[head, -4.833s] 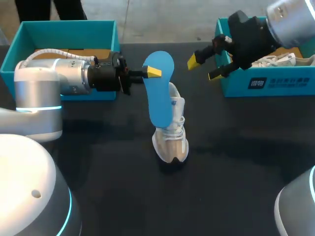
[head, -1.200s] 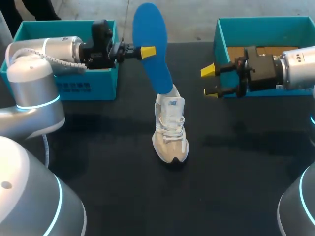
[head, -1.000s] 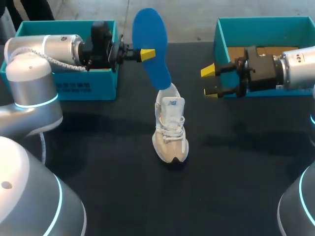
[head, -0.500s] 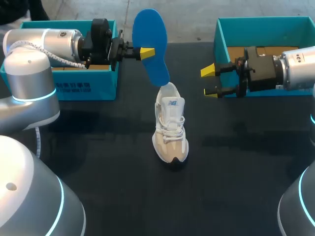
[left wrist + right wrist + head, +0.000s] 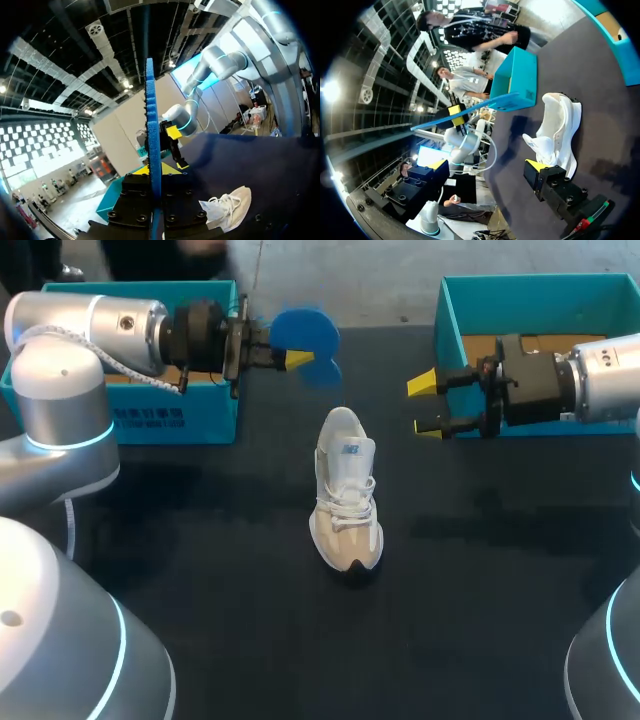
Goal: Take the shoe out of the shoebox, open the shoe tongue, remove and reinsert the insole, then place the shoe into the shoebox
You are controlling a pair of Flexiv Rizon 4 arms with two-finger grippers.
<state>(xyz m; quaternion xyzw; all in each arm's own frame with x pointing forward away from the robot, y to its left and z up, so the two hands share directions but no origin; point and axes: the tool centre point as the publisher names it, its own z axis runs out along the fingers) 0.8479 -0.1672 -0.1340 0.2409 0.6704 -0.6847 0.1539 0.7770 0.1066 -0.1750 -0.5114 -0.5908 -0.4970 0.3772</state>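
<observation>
Checking head view: insole (image 5: 305, 330) is now fully clear of the shoe (image 5: 345, 505) and has swung nearly upright. I read removal as done, reinsert next. Shoe sits mid-surface (image 5: 200, 570).
Left wrist: left hand (image 5: 150, 171) clamped on the insole, seen edge-on.
Right wrist: right hand (image 5: 487, 167) fingers wide apart, empty, beside the shoe.

Bench (image 5: 200, 570) is viewed from above & behind by head cam, from afar. L wrist cam is pointed along the insole (image 5: 152, 145), edge-on, very near; R wrist cam low across the bench. Shoe (image 5: 345, 505) is shared by all 3 views.
</observation>
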